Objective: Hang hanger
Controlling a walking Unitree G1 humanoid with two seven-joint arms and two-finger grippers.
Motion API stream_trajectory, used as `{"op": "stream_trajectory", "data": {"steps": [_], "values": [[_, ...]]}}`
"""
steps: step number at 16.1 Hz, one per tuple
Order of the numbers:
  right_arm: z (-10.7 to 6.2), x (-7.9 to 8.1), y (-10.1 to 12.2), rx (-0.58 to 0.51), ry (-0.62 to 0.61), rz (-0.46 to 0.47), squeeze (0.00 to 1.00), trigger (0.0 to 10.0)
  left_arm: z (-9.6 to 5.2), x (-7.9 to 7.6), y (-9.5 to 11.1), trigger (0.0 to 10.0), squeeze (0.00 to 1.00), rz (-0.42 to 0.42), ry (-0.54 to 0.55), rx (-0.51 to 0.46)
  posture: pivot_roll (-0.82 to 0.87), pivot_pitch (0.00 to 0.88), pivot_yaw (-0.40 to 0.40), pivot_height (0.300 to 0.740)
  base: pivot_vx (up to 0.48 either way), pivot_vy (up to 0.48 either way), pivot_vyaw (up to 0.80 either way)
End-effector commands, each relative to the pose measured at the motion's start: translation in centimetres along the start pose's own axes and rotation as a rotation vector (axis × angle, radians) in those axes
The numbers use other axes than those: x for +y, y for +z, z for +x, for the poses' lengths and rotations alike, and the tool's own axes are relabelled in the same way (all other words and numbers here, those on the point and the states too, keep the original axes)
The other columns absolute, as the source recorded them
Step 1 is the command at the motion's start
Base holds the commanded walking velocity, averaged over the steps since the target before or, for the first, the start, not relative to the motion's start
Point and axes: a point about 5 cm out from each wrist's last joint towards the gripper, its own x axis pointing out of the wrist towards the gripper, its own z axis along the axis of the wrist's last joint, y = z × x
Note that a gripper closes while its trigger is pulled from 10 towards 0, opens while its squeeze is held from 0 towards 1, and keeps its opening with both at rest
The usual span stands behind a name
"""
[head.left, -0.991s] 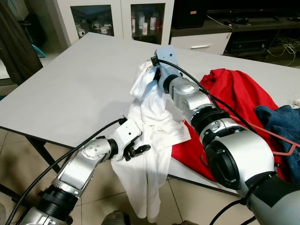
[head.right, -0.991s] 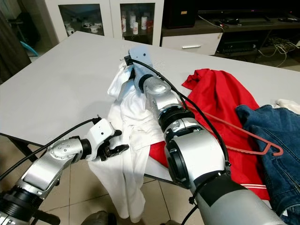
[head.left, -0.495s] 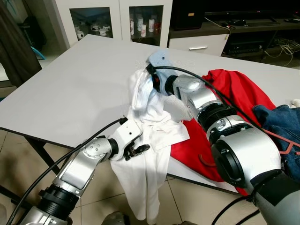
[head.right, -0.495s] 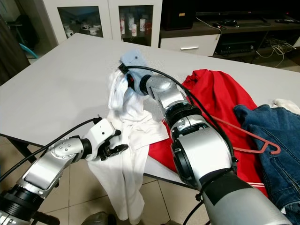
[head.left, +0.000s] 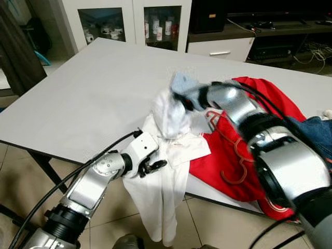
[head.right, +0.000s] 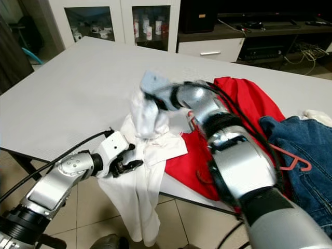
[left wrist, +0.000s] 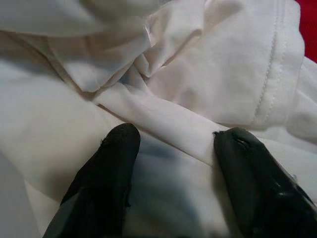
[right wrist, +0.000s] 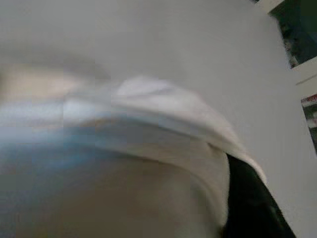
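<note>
Looking centre frame, you see the right hand [head.left: 181, 99] pinching the white garment [head.left: 168, 155] up off the surface [head.left: 93, 88]; the red hanger [head.right: 290, 161] lies far right, nearer that arm. The left hand [left wrist: 173, 148], spread, is over the cloth's middle.

Left tool [left wrist: 173, 163] over crumpled white garment [left wrist: 198, 74], fingers spread.

Two black fingers [left wrist: 106, 178] rising from the lower edge, well apart, with a flat folded band of white cloth [left wrist: 163, 126] running across between their tips. Touching or just above the fabric: cannot tell. Creased folds bunched beyond the band, a stitched hem [left wrist: 270, 74] curving along one side. A sliver of red fabric [left wrist: 309, 25] showing in the far corner. Shadow pooled between the fingers and beneath the near one.
</note>
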Motion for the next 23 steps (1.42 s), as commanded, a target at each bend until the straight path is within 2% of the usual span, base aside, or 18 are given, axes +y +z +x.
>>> {"op": "stream_trajectory", "data": {"steps": [1,3,7,8,9,11,12,17,18,20,21,23], "values": [[-0.5,-0.5,0.1,0.004,0.005,-0.055,0.00,10.0,0.2,-0.4,-0.9,10.0,0.00,-0.003,-0.012,0.052,0.04,0.000,-0.011,0.740,0.000,0.000,0.00],[-1.3,-0.8,-0.3,0.035,0.026,-0.138,0.00,10.0,0.3,-0.4,-0.8,10.0,0.00,-0.002,-0.013,0.050,0.04,0.000,-0.011,0.740,0.000,0.000,0.00],[-3.3,-0.4,-0.6,0.002,0.232,-0.294,0.04,10.0,0.5,-0.3,-0.6,10.0,0.00,0.004,-0.015,0.043,0.04,0.000,-0.010,0.740,0.000,0.000,0.00],[-3.5,-0.4,-0.5,-0.014,0.253,-0.300,0.03,10.0,0.5,-0.3,-0.6,10.0,0.00,0.004,-0.015,0.044,0.04,0.000,-0.010,0.740,0.000,0.000,0.00],[-4.1,-0.5,-0.1,-0.078,0.297,-0.283,0.00,10.0,0.4,-0.4,-0.6,10.0,0.00,0.004,-0.016,0.044,0.04,0.000,-0.010,0.740,0.000,0.000,0.00],[-5.0,-0.9,0.8,-0.216,0.344,-0.201,0.00,10.0,0.5,-0.4,-0.7,10.0,0.00,0.004,-0.016,0.044,0.04,0.000,-0.008,0.740,0.000,0.000,0.00],[-5.1,-1.0,0.9,-0.241,0.347,-0.180,0.00,10.0,0.5,-0.4,-0.7,10.0,0.00,0.004,-0.016,0.044,0.04,0.000,-0.008,0.740,0.000,0.000,0.00],[-5.9,-2.0,2.7,-0.606,0.341,0.129,0.00,10.0,0.7,-0.2,-0.3,10.0,0.00,-0.004,0.008,0.015,0.04,0.000,-0.007,0.740,0.000,0.000,0.00],[-5.9,-2.1,2.8,-0.640,0.336,0.160,0.00,10.0,0.7,-0.2,-0.2,10.0,0.00,-0.006,0.012,0.011,0.04,0.000,-0.007,0.740,0.000,0.000,0.00],[-6.3,-2.6,2.8,-0.827,0.275,0.344,0.00,10.0,0.6,0.1,-0.1,10.0,0.00,-0.013,0.048,-0.003,0.05,0.000,-0.013,0.740,0.000,0.000,0.00],[-6.3,-2.6,2.6,-0.855,0.269,0.379,0.00,10.0,0.6,0.3,-0.1,10.0,0.00,-0.016,0.063,-0.003,0.05,0.000,-0.014,0.740,0.000,0.000,0.00],[-6.3,-2.6,2.6,-0.855,0.269,0.379,0.00,10.0,0.6,0.3,-0.1,10.0,0.00,-0.016,0.063,-0.003,0.05,0.000,-0.014,0.740,0.000,0.000,0.00]]}}
